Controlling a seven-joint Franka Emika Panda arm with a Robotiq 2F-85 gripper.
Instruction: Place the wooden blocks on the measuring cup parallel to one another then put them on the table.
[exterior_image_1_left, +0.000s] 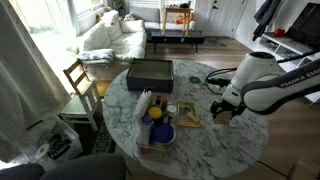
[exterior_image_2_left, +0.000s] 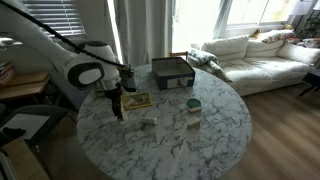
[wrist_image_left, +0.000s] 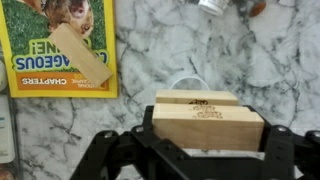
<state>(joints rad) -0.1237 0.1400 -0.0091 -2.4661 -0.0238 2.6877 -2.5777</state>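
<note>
Wrist cam: our gripper (wrist_image_left: 208, 140), jaws wide, clamps a block (wrist_image_left: 208, 122). 2nd block (wrist_image_left: 197, 98) lies parallel behind, on cup (wrist_image_left: 183, 84); 3rd block (wrist_image_left: 80, 52) on book (wrist_image_left: 30, 62). Ext. views: the arm nr table (exterior_image_1_left: 225, 150) edge.

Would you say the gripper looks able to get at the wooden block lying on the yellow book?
Probably yes: that wooden block lies flat and uncovered on the yellow book, off to one side of the gripper, whose jaws flank a nearer block.
</note>
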